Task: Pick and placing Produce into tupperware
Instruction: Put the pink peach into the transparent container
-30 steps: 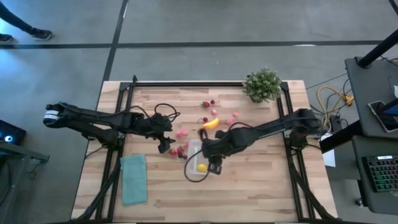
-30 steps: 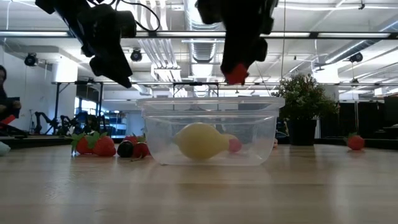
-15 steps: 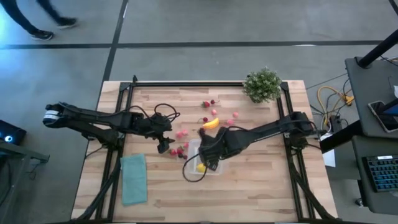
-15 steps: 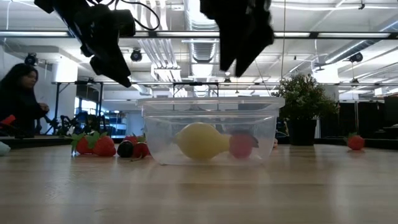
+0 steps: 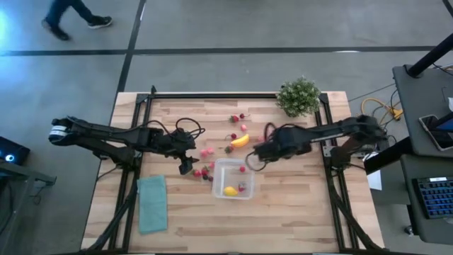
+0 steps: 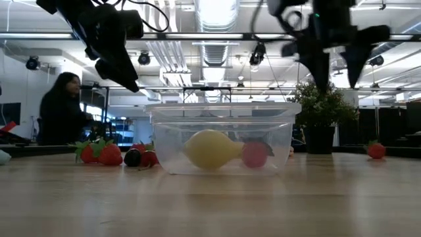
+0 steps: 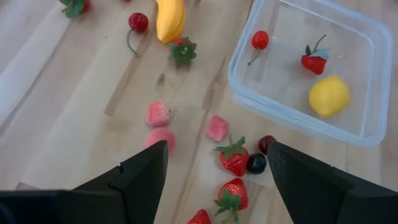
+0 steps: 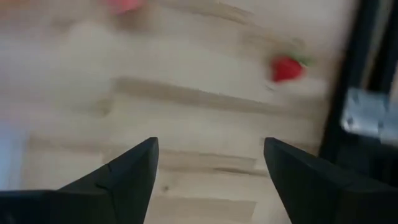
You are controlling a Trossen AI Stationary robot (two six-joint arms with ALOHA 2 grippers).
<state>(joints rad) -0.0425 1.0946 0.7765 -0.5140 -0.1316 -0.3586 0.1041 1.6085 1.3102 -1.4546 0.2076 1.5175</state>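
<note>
Left wrist view — clear tupperware (image 7: pixel 364 46) with lemon (image 7: pixel 329 96), both grippers' fingers apart.

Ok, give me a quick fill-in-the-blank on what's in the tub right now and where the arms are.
1. The clear container holds a yellow ____, a strawberry and a cherry.
2. The banana piece lies ____ the container.
3. The right gripper has its jaws ____.
4. The left gripper hovers over loose ____ on the table.

Missing words: lemon; outside; open; fruit
</note>
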